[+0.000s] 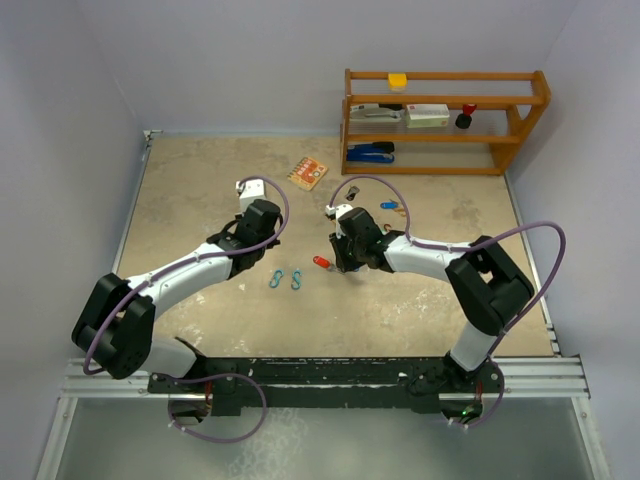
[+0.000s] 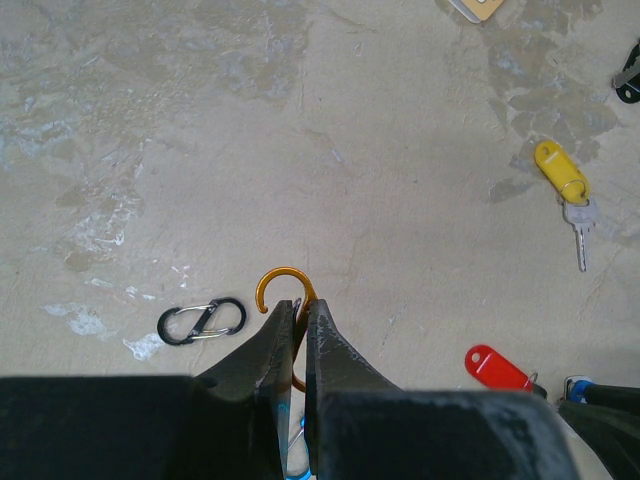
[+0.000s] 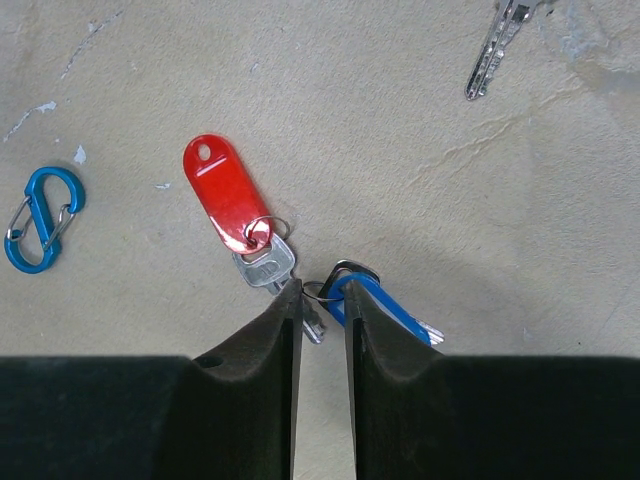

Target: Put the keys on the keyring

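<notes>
— Worked out the step?
— Took it for the pick-up. Found the right gripper [image 3: 320,300] down at the blue-tagged key, jaws a narrow gap apart astride its ring. Couldn't tell whether clamped or merely around it.
— And the other side?
— Saw the left gripper [image 2: 303,312] pinched tight on the orange hook [image 2: 283,282], presumably the keyring, well apart from the red-tagged key.
— Needed what next?
— Probably a firm hold on that one key, then a careful threading onto the hook's open end.
— Noticed anything in the way?
— Spotted the red-tagged key touching the blue-tagged key, right at the fingertips; feared lifting both. Also noted a yellow-tagged key [image 2: 562,172] and another silver key [image 3: 495,50] apart from the red-tagged key, a blue clip [image 3: 40,220] near it, a black clip [image 2: 200,322] well apart.
</notes>
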Tool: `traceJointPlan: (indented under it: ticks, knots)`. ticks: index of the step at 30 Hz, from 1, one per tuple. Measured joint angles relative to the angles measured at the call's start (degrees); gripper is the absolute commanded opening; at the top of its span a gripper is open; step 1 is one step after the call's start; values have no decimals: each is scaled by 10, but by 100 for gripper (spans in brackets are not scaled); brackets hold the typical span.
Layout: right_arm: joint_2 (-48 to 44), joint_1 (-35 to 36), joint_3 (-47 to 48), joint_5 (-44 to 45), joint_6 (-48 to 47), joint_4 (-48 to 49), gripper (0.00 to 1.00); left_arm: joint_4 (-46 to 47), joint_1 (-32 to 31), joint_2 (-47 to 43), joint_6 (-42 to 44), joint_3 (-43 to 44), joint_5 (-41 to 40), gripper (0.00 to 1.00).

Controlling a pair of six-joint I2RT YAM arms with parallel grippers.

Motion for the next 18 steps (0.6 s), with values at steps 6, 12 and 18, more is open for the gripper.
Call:
traceJointPlan:
  ticks: [6,12,18]
  knots:
    - [0,0,0,3,0,1,17,0,0,0,0,0,0,0]
    - [0,0,0,15,0,3,16,1,0,-2,0,-2,1,0]
    - [-1,0,0,25,1,3,15,1,0,-2,0,-2,4,0]
